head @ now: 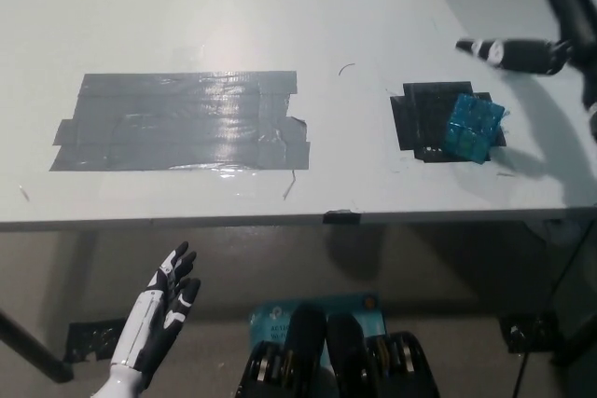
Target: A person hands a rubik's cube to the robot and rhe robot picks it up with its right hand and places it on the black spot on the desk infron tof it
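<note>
**A:** Where was the rubik's cube [474,127] at that point?

**B:** It lay on the black spot [427,120], over that patch's right part, turned at an angle, so that one corner reached past the patch's right edge onto the pale bench [280,6]. Its blue faces showed toward the camera.

**A:** And the right hand [522,51]?

**B:** It was above the bench, beyond the cube and to the right of it, well apart from it and touching nothing. It gripped nothing. One finger [476,47] pointed toward picture left, with a dark tip. The rest of the hand was blurred, so I could not tell how far apart the other fingers stood. The black arm ran up to the top right corner of the view.

**A:** What about the left hand [159,309]?

**B:** It rested low at the picture's lower left, below the near edge of the bench, palm toward picture right. Its fingers were spread and it had hold of nothing.

**A:** Anything else on the bench?

**B:** A broad patch of grey tape [177,121], made of overlapping strips, lay on the left half, well apart from the black spot. It was shiny where the light struck it. Between the two patches a small thin curl, too small to tell what it was, lay on the bare surface.
</note>
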`<state>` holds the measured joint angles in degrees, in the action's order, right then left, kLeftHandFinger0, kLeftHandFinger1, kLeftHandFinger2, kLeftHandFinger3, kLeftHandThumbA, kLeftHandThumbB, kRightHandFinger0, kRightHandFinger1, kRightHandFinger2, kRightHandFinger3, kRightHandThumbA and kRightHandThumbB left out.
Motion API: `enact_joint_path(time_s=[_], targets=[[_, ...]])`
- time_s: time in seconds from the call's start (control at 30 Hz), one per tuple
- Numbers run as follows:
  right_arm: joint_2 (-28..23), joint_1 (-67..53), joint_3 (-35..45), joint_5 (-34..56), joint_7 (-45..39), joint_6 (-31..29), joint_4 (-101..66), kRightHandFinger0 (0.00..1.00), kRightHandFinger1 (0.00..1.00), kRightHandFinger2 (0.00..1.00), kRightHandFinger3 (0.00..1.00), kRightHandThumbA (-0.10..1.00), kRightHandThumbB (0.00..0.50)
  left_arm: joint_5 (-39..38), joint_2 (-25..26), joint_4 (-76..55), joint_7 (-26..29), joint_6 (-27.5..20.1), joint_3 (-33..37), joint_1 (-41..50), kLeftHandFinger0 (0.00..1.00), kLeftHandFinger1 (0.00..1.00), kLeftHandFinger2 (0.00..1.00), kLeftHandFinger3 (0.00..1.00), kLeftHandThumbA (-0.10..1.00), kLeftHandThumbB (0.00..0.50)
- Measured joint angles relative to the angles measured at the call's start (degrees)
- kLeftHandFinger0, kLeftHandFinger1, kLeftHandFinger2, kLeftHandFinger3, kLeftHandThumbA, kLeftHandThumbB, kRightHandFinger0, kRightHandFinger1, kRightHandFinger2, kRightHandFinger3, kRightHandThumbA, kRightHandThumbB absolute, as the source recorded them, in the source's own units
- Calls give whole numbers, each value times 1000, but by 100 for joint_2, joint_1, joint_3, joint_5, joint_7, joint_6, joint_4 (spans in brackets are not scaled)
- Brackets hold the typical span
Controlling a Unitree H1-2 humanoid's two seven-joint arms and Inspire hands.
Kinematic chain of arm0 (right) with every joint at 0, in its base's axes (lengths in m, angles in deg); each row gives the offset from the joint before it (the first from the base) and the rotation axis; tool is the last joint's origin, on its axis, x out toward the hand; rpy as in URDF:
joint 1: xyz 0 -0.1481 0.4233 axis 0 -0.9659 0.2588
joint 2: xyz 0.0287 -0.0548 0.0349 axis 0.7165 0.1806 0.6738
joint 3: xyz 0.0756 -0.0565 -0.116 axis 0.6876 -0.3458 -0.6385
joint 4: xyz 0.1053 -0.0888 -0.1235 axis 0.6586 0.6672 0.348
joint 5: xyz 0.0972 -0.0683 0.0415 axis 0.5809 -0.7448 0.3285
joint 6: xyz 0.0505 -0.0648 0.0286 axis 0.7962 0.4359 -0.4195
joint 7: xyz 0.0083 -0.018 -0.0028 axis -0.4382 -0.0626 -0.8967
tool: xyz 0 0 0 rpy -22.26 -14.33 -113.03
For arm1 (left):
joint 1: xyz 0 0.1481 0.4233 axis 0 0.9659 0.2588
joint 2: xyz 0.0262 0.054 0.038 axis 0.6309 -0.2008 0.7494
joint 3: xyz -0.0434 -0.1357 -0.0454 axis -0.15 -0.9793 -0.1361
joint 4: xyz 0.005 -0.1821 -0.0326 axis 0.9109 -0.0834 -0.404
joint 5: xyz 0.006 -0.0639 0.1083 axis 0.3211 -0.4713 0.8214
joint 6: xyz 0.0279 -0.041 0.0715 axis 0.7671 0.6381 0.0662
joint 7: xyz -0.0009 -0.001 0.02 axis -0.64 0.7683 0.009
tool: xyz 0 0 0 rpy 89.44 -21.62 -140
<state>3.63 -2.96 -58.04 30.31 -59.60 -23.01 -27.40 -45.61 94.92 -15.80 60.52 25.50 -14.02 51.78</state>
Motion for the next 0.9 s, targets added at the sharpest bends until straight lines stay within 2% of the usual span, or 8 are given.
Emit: enact_joint_path(time_s=[0.07,0.2,0.43,0.5,0.6,0.73,0.83,0.9], targets=[[1,-15,85,45,-16,54,-373,1000,1000,1000,1000,870,473,0,0,3,0,0,1,-4,1000,1000,1000,1000,878,141],[54,-313,129,109,-48,194,-1387,1000,1000,1000,1000,883,425,0,-1,8,1,2,1,0,1000,1000,1000,1000,881,146],[473,-1767,-47,128,-75,277,-2988,1000,1000,1000,1000,773,378,-5,-3,9,0,7,0,2,1000,1000,1000,1000,865,134],[755,-2418,-157,160,-60,225,-3163,1000,1000,1000,1000,728,341,-7,-2,8,0,7,0,2,1000,1000,1000,1000,882,145],[1195,-3414,-271,220,30,5,-2906,1000,1000,1000,1000,731,292,-10,-1,8,-1,7,1,18,1000,1000,1000,1000,867,140],[1501,-4065,-296,199,184,-338,-2049,1000,1000,1000,1000,724,270,-22,-4,1,-2,8,4,94,1000,1000,1000,1000,878,147],[1599,-4183,-324,97,345,-603,-1243,1000,1000,1000,1000,781,292,-18,-6,1,-1,7,6,148,1000,1000,1000,1000,877,141],[1609,-4179,-374,33,428,-751,-797,1000,1000,1000,1000,756,296,-14,-4,1,0,5,6,172,1000,1000,1000,1000,874,135]])
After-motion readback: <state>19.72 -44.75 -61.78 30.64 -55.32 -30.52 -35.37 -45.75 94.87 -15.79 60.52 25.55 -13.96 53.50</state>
